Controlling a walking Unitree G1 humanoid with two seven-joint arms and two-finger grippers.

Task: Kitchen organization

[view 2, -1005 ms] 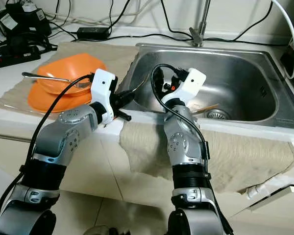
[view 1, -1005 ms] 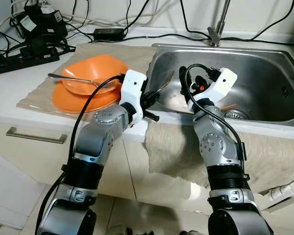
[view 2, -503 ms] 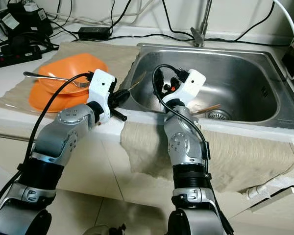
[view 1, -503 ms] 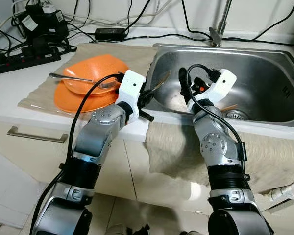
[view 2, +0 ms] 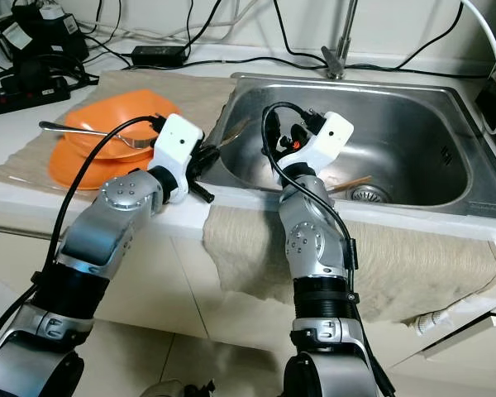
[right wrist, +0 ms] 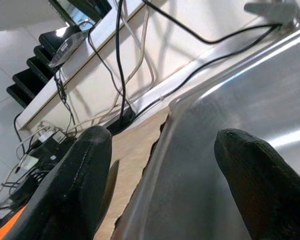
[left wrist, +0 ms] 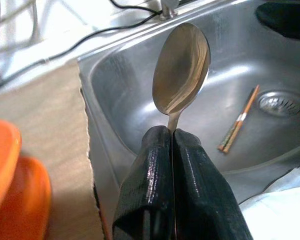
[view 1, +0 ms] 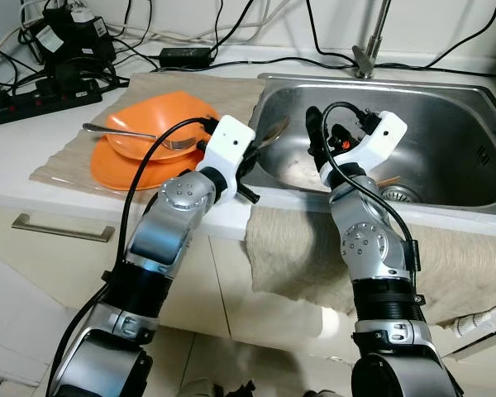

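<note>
My left gripper (left wrist: 171, 133) is shut on the handle of a metal spoon (left wrist: 182, 70), holding it over the left rim of the steel sink (view 1: 446, 124), bowl end toward the basin. In the left eye view that spoon (view 1: 273, 131) sticks out just past the left gripper (view 1: 252, 154). My right gripper (right wrist: 160, 150) is open with nothing between its fingers, hovering over the sink's near left part, close beside the spoon. A pair of chopsticks (left wrist: 237, 120) lies on the sink floor near the drain. An orange bowl (view 1: 161, 116) sits stacked on an orange plate (view 1: 136, 172), with a piece of cutlery (view 1: 124, 132) resting across the bowl.
A beige cloth (view 1: 227, 91) covers the counter under the orange dishes. Another towel (view 1: 314, 248) hangs over the counter's front edge. A faucet (view 1: 368, 50) stands behind the sink. Power strips and cables (view 1: 41, 87) crowd the back left. A drawer handle (view 1: 62, 229) is below.
My left gripper has shifted slightly right with the spoon still in it. The right arm has barely moved.
</note>
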